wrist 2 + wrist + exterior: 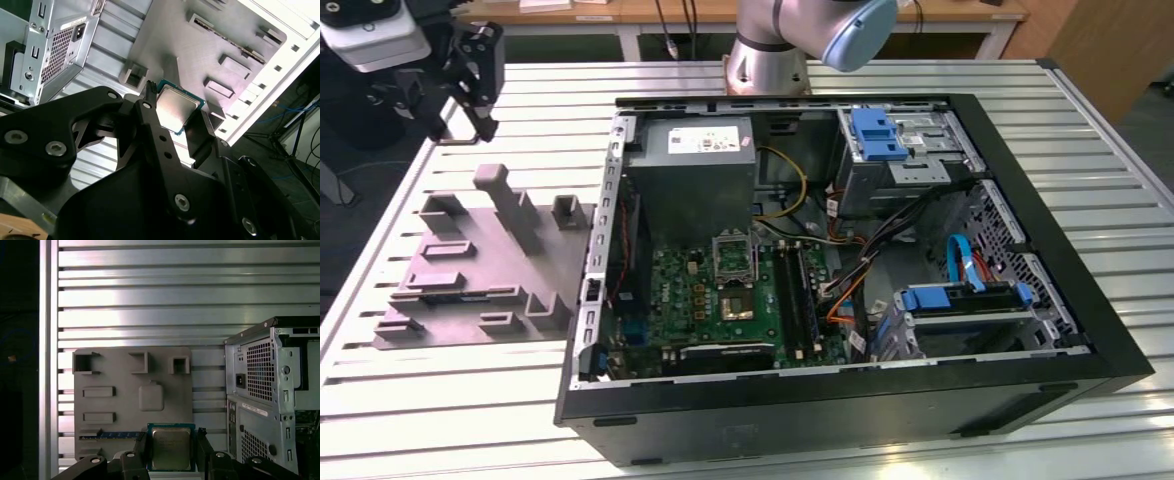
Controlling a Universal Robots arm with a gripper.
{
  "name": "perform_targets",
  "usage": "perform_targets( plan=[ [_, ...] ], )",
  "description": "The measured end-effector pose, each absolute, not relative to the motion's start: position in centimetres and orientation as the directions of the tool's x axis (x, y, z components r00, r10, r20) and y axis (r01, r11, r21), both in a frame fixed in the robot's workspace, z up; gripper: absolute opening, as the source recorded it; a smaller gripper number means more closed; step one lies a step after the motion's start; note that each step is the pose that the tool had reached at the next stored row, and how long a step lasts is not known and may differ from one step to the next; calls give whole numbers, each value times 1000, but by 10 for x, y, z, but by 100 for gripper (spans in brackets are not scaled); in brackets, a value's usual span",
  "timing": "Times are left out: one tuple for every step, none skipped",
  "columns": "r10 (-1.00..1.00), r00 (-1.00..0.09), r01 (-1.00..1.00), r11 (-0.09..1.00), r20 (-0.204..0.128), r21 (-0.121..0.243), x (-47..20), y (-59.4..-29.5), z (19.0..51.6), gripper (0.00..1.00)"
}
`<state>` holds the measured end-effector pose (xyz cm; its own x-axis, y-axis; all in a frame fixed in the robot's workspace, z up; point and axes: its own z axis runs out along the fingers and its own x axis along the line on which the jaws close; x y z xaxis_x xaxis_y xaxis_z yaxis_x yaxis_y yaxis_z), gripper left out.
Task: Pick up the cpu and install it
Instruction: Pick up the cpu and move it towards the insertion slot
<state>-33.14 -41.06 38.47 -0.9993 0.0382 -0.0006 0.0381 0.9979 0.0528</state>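
cpu (pixel 177 111), the small flat square chip with a silver-grey metal top and greenish rim: where is it? (A)

Clamped in the black two-finger gripper (pixel 178 113). Both wrist views show it (pixel 171 449) flat between the fingers (pixel 155 127), metal top facing the cameras. (B)

Grip state? (A)

Jaws closed to the chip's width, one finger on each opposite edge. Nothing else is in the grip. (B)

What's behind it? (A)

A grey moulded fixture plate (pixel 125 405) with raised blocks and pockets, lying on the slatted aluminium table (pixel 150 290). The chip is clear of the plate, not touching it. (B)

And the case? (A)

A black open tower case (pixel 854 425), lying on its side just beside the plate (pixel 454 290). In the exterior view the gripper (pixel 471 90) is at that view's left, outside the case and well apart from the green circuit board (pixel 707 295) inside. (B)
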Motion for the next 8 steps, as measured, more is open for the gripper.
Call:
perform_targets(
  plan=[
    [38, -999, 38, 998, -1, 53, -331, -411, 385, 47],
    [38, -999, 38, 998, -1, 53, -331, -411, 385, 47],
    [38, -999, 38, 998, -1, 53, -331, -411, 385, 47],
    [38, -999, 38, 998, -1, 53, -330, -411, 385, 47],
    [38, -999, 38, 998, -1, 53, -330, -411, 385, 47],
    [38, -999, 38, 998, -1, 53, -330, -411, 385, 47],
    [38, -999, 38, 998, -1, 53, -330, -411, 385, 47],
    [38, -999, 38, 998, -1, 53, -329, -411, 385, 47]
  ],
)
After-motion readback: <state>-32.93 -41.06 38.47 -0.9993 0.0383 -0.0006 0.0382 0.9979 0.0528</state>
